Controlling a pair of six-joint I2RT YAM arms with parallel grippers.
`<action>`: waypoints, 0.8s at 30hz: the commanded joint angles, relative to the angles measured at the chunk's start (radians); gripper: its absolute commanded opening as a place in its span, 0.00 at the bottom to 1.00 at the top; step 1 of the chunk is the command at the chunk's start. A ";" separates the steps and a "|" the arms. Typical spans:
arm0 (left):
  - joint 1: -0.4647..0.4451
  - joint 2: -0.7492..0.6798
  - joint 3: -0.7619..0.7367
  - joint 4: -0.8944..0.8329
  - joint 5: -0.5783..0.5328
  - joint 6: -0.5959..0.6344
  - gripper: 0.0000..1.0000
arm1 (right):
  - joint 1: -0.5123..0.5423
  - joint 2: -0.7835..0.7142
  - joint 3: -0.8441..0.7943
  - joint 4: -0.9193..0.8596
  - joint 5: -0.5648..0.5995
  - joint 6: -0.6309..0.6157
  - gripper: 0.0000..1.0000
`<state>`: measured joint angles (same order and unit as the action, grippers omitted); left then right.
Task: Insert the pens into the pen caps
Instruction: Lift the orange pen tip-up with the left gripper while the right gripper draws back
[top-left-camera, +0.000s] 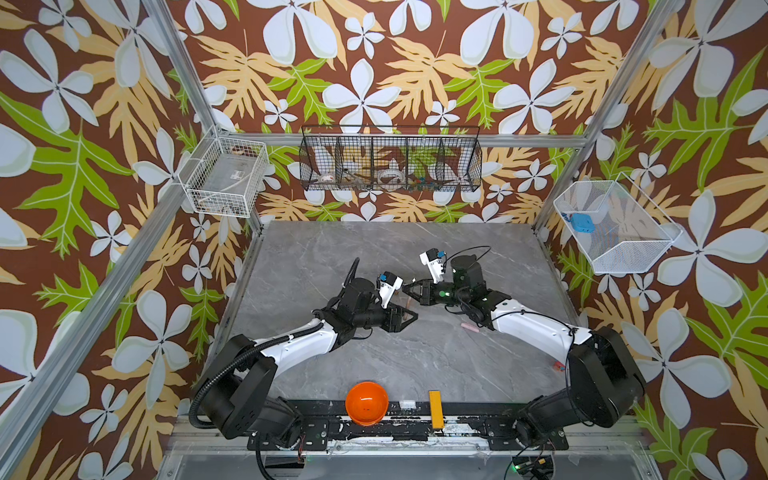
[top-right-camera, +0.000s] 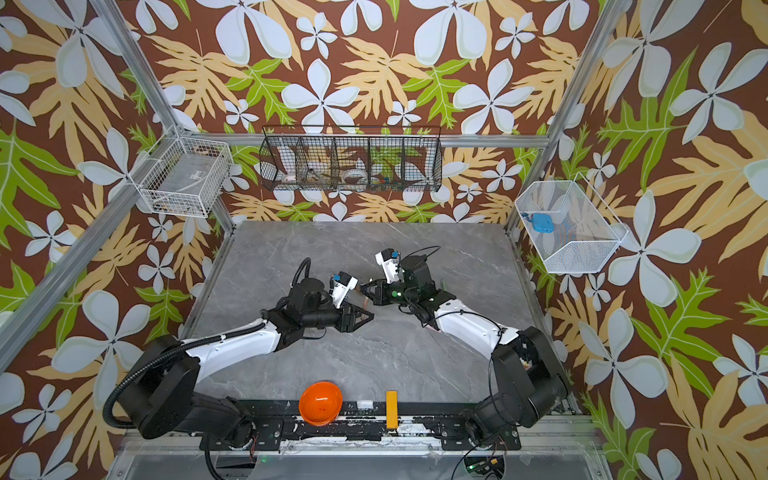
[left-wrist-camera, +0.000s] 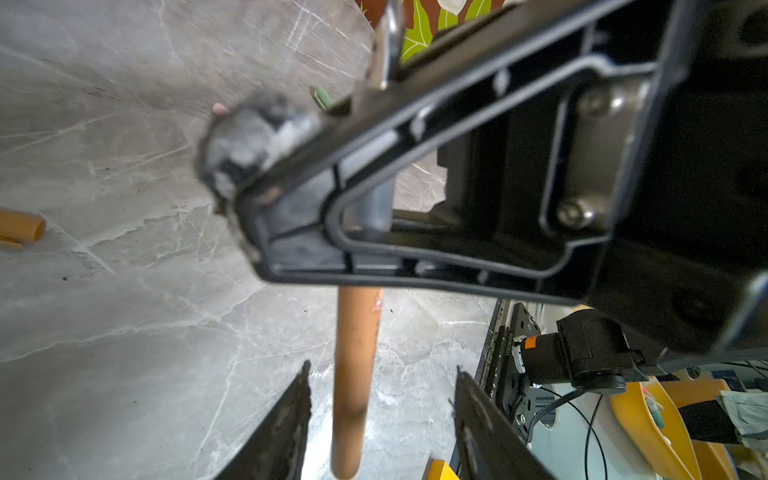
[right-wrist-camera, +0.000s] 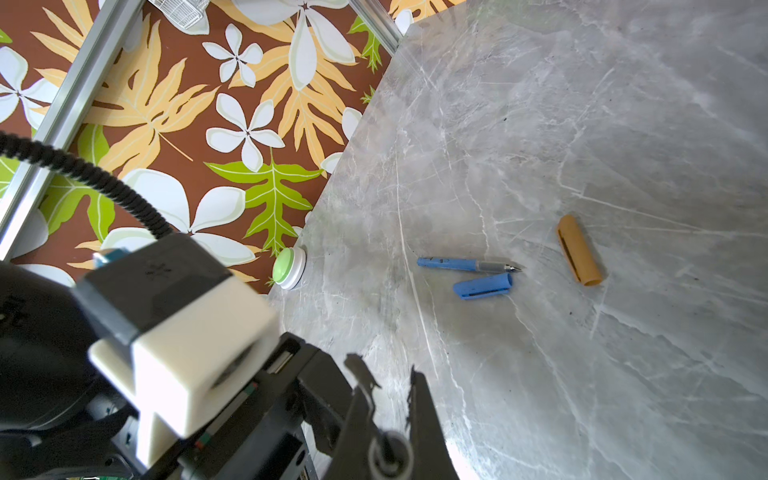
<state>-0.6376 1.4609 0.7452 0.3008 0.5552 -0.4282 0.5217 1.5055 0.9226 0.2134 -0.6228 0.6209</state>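
Note:
A brown pen (left-wrist-camera: 357, 353) hangs in the air between the two grippers over the middle of the table. My right gripper (right-wrist-camera: 388, 374) is shut on its front end, which shows end-on between the jaws. My left gripper (left-wrist-camera: 382, 368) is open around the barrel's rear, with a gap on each side. In both top views the left gripper (top-left-camera: 406, 318) sits just below the right gripper (top-left-camera: 408, 288). On the table lie the brown pen cap (right-wrist-camera: 579, 249), a blue pen (right-wrist-camera: 465, 264) and a blue cap (right-wrist-camera: 484, 286). A pink piece (top-left-camera: 469, 328) lies by the right forearm.
An orange bowl (top-left-camera: 367, 403) and a yellow bar (top-left-camera: 435, 409) sit at the front edge. A green and white button (right-wrist-camera: 289, 262) stands at the table's left edge. Wire baskets (top-left-camera: 390, 160) hang on the walls. A green piece (left-wrist-camera: 322, 97) lies farther off.

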 joint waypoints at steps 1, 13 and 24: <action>0.002 0.009 0.009 0.037 0.033 -0.003 0.48 | 0.001 -0.011 -0.008 0.033 -0.007 -0.004 0.00; 0.002 0.003 0.017 0.026 0.028 0.005 0.12 | 0.008 -0.011 -0.019 0.061 -0.009 -0.003 0.00; 0.018 -0.136 -0.036 -0.035 -0.179 0.049 0.00 | 0.006 -0.061 0.133 -0.242 0.240 -0.161 0.48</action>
<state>-0.6300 1.3712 0.7261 0.2745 0.4767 -0.4061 0.5316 1.4456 1.0065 0.1059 -0.5220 0.5453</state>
